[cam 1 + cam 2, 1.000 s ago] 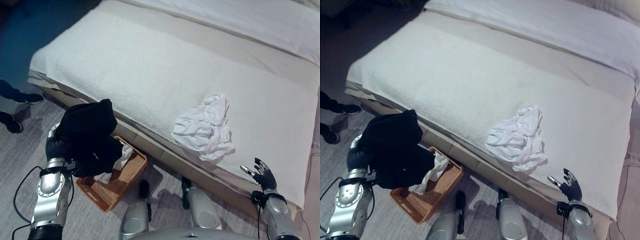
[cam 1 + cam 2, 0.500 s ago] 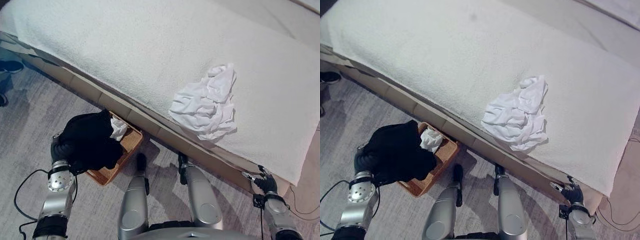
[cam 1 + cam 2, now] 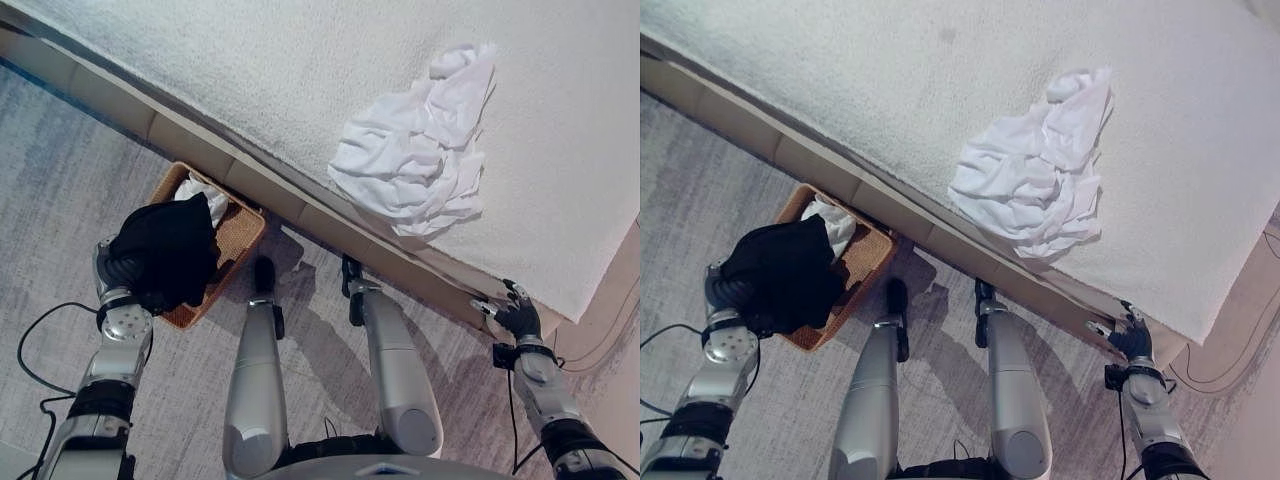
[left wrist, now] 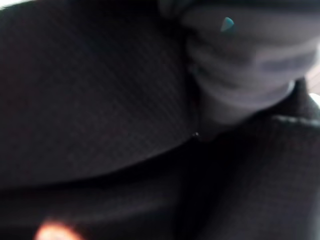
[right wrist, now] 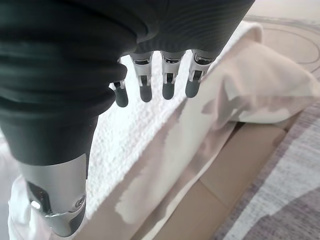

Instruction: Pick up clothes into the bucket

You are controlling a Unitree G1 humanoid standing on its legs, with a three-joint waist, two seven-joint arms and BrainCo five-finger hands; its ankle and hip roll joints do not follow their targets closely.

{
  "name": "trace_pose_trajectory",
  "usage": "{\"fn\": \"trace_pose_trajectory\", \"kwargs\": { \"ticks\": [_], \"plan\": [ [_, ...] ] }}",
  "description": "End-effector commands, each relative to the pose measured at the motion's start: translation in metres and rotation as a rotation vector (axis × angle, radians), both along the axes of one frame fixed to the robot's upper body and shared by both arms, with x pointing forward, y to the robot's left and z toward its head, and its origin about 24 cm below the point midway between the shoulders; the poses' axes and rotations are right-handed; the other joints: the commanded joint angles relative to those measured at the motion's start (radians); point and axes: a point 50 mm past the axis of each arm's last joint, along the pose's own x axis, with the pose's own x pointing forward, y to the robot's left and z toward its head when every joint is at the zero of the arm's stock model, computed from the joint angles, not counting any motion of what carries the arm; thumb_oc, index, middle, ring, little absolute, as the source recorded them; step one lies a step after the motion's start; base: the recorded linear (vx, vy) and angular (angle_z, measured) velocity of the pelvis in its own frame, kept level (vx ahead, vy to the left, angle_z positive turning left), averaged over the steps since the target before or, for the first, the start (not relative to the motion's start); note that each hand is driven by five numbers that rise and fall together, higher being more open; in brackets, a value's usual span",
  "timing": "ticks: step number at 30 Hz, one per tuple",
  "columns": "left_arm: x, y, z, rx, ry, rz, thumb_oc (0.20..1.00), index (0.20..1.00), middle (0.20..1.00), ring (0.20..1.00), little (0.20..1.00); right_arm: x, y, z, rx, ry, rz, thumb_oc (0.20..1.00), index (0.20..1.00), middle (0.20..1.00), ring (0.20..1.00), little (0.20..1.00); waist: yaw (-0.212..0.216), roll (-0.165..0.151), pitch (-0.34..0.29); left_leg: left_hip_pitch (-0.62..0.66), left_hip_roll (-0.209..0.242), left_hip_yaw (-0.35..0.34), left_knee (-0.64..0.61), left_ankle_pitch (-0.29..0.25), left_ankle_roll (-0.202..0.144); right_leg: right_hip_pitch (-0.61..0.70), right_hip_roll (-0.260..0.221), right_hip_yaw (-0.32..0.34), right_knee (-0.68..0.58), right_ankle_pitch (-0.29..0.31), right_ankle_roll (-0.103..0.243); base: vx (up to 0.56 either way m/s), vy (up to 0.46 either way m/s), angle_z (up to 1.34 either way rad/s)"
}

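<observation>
Black garment [image 3: 165, 250] drapes over left hand [image 3: 108, 272], above basket [image 3: 238, 232]; grip unverifiable. Right hand [image 3: 517, 316], fingers relaxed, empty, beside bed [image 3: 250, 80] edge.

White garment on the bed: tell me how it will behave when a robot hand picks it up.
The white garment lies crumpled in many soft folds on the bed, so it is probably floppy and will sag and trail from whatever point is grasped. It looks thin, so likely light. Its loose edges may catch on the bed's textured cover.
</observation>
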Motion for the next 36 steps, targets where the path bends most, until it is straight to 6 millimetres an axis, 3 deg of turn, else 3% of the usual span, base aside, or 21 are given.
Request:
{"fn": "trace_pose_trajectory", "kwargs": {
  "ticks": [1,3,4,5,14,17,18,20,21,22,26,29,32,33,34,35,36],
  "plan": [
    [-0.007,0.029,0.024,0.202,0.022,0.082,0.200,0.200,0.200,0.200,0.200,-0.006,-0.008,0.013,-0.027,-0.076,-0.017,1.000,1.000,1.000,1.000,1.000,-0.017,-0.025,-0.020,-0.072,-0.022,-0.012,0.100,-0.049,0.031,0.000,-0.061,-0.005,0.044,-0.026,0.055,0.05,0.022,-0.05],
    [-0.007,0.030,0.024,0.212,0.028,0.095,0.238,0.238,0.238,0.238,0.238,-0.003,-0.006,0.017,-0.028,-0.100,-0.011,1.000,1.000,1.000,1.000,1.000,-0.020,-0.027,-0.020,-0.108,-0.021,-0.014,0.123,-0.056,0.033,-0.039,-0.061,-0.001,0.064,-0.030,0.054,-0.01,0.029,-0.05],
    [-0.007,0.030,0.024,0.212,0.027,0.095,0.498,0.498,0.498,0.498,0.498,-0.003,-0.006,0.018,-0.028,-0.101,-0.012,1.000,1.000,1.000,1.000,1.000,-0.020,-0.027,-0.020,-0.109,-0.021,-0.014,0.125,-0.056,0.033,-0.040,-0.060,-0.001,0.066,-0.030,0.054,-0.01,0.044,-0.04],
    [-0.009,0.034,0.024,0.229,0.052,0.118,1.000,1.000,1.000,1.000,1.000,-0.001,-0.005,0.022,-0.024,-0.128,-0.016,1.000,1.000,1.000,1.000,1.000,-0.022,-0.030,-0.020,-0.140,-0.016,-0.012,0.146,-0.062,0.035,-0.069,-0.057,0.000,0.081,-0.035,0.051,0.00,0.023,-0.03],
    [-0.003,0.035,0.030,0.290,0.081,0.144,1.000,1.000,1.000,1.000,1.000,0.013,0.009,0.046,0.002,-0.275,0.008,1.000,1.000,1.000,1.000,1.000,-0.032,-0.030,-0.020,-0.171,-0.017,-0.011,0.169,-0.076,0.038,-0.108,-0.060,0.005,0.109,-0.052,0.047,0.00,0.015,-0.04],
    [-0.004,0.041,0.034,0.338,0.101,0.176,1.000,1.000,1.000,1.000,1.000,0.019,0.014,0.065,-0.045,-0.366,0.033,1.000,1.000,1.000,1.000,1.000,-0.034,-0.025,-0.020,-0.159,-0.017,-0.010,0.155,-0.074,0.036,-0.100,-0.061,0.005,0.100,-0.053,0.046,0.00,0.000,0.00],
    [-0.006,0.043,0.035,0.356,0.104,0.186,1.000,1.000,1.000,1.000,1.000,0.023,0.017,0.082,-0.081,-0.449,0.038,1.000,1.000,1.000,1.000,1.000,-0.031,-0.016,-0.020,-0.152,-0.019,-0.010,0.144,-0.070,0.035,-0.096,-0.062,0.005,0.095,-0.054,0.046,0.00,0.000,0.00],
    [-0.007,0.043,0.035,0.358,0.104,0.190,1.000,1.000,1.000,1.000,1.000,0.024,0.018,0.089,-0.094,-0.486,0.034,1.000,1.000,1.000,1.000,1.000,-0.030,-0.012,-0.020,-0.149,-0.020,-0.011,0.137,-0.068,0.034,-0.092,-0.063,0.004,0.091,-0.054,0.047,0.00,0.000,0.00],
    [-0.012,0.044,0.033,0.355,0.108,0.199,1.000,1.000,1.000,1.000,1.000,0.026,0.018,0.104,-0.120,-0.563,0.014,1.000,1.000,1.000,1.000,1.000,-0.026,-0.002,-0.020,-0.137,-0.023,-0.011,0.119,-0.062,0.032,-0.085,-0.065,0.003,0.086,-0.056,0.047,0.00,0.000,0.00],
    [-0.012,0.044,0.032,0.355,0.108,0.199,1.000,1.000,1.000,1.000,1.000,0.026,0.018,0.104,-0.121,-0.563,0.014,1.000,1.000,1.000,1.000,1.000,-0.026,-0.002,-0.020,-0.136,-0.023,-0.011,0.119,-0.062,0.032,-0.085,-0.065,0.003,0.086,-0.056,0.047,0.01,-0.019,0.04],
    [-0.018,0.036,0.026,0.352,0.091,0.182,1.000,1.000,1.000,1.000,1.000,0.032,0.015,0.136,-0.164,-0.713,-0.061,1.000,1.000,1.000,1.000,1.000,-0.006,0.027,-0.020,-0.108,-0.033,-0.013,0.074,-0.046,0.029,-0.063,-0.072,-0.002,0.067,-0.058,0.046,0.00,-0.029,0.05],
    [-0.018,0.027,0.026,0.356,0.069,0.148,1.000,1.000,1.000,1.000,1.000,0.038,0.011,0.146,-0.183,-0.737,-0.097,1.000,1.000,1.000,1.000,1.000,0.005,0.042,-0.020,-0.095,-0.040,-0.015,0.052,-0.035,0.027,-0.053,-0.078,-0.005,0.065,-0.060,0.047,0.00,-0.034,0.05],
    [-0.015,0.005,0.020,0.222,-0.035,0.097,1.000,1.000,1.000,1.000,1.000,0.050,0.006,0.154,-0.207,-0.719,-0.115,1.000,1.000,1.000,1.000,1.000,0.023,0.065,-0.020,-0.079,-0.048,-0.016,0.022,-0.021,0.025,-0.043,-0.088,-0.008,0.060,-0.058,0.046,0.00,-0.041,0.10],
    [-0.014,-0.018,0.016,-0.009,-0.184,0.026,1.000,1.000,1.000,1.000,1.000,0.060,0.002,0.154,-0.211,-0.678,-0.127,1.000,1.000,1.000,1.000,1.000,0.043,0.084,-0.020,-0.070,-0.054,-0.019,0.005,-0.011,0.026,-0.043,-0.092,-0.008,0.062,-0.058,0.045,0.00,-0.062,0.13],
    [-0.013,-0.030,0.015,-0.173,-0.283,-0.008,1.000,1.000,1.000,1.000,1.000,0.065,-0.001,0.155,-0.226,-0.651,-0.129,1.000,1.000,1.000,1.000,1.000,0.049,0.092,-0.020,-0.066,-0.058,-0.020,-0.003,-0.007,0.025,-0.040,-0.096,-0.009,0.062,-0.058,0.044,0.00,-0.045,0.13],
    [-0.013,-0.029,0.015,-0.182,-0.286,-0.009,1.000,1.000,1.000,1.000,1.000,0.066,-0.002,0.156,-0.229,-0.651,-0.126,1.000,1.000,1.000,1.000,1.000,0.045,0.095,-0.020,-0.066,-0.058,-0.021,-0.004,-0.006,0.025,-0.040,-0.096,-0.010,0.062,-0.058,0.044,0.00,-0.055,0.25],
    [-0.008,-0.053,0.007,-0.445,-0.368,-0.133,1.000,1.000,1.000,1.000,1.000,0.079,-0.006,0.164,-0.251,-0.619,-0.118,1.000,1.000,1.000,1.000,1.000,0.060,0.114,-0.020,-0.063,-0.069,-0.025,-0.019,0.005,0.023,-0.041,-0.103,-0.011,0.068,-0.062,0.041,0.00,-0.038,0.23]
  ]
}}
